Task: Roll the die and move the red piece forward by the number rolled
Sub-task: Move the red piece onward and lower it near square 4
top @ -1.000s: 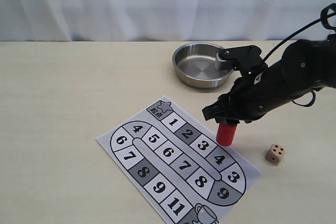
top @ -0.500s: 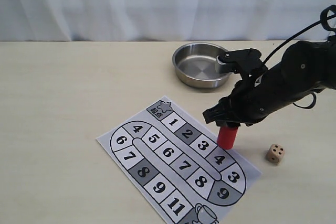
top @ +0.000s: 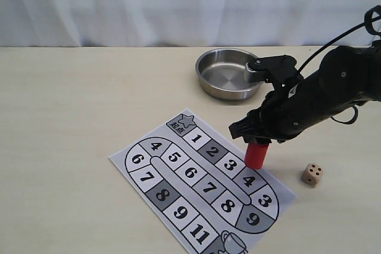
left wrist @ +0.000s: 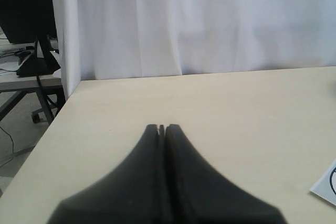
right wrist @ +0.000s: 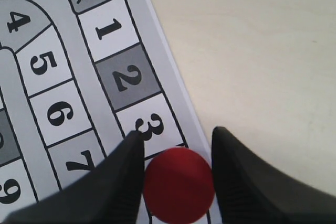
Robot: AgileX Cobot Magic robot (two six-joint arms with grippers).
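The red piece (top: pixel 256 155) stands upright at the right edge of the numbered board (top: pixel 178 188), about where squares 3 and 4 meet. My right gripper (top: pixel 257 143) comes down over it from above. In the right wrist view the red piece (right wrist: pixel 179 184) sits between the two black fingers (right wrist: pixel 126 174) of my right gripper (right wrist: pixel 177 134), which press on both its sides. The tan die (top: pixel 312 174) lies on the table to the right of the board, apart from the gripper. My left gripper (left wrist: pixel 162 127) is shut and empty over bare table, and it does not show in the exterior view.
A steel bowl (top: pixel 229 73) stands behind the board, just behind the right arm. A white curtain closes the far side. The left wrist view shows the table's edge and a corner of the board (left wrist: pixel 326 186).
The right gripper has shifted only slightly with the red piece, which is still at the board's edge. The die and the left gripper have not moved.
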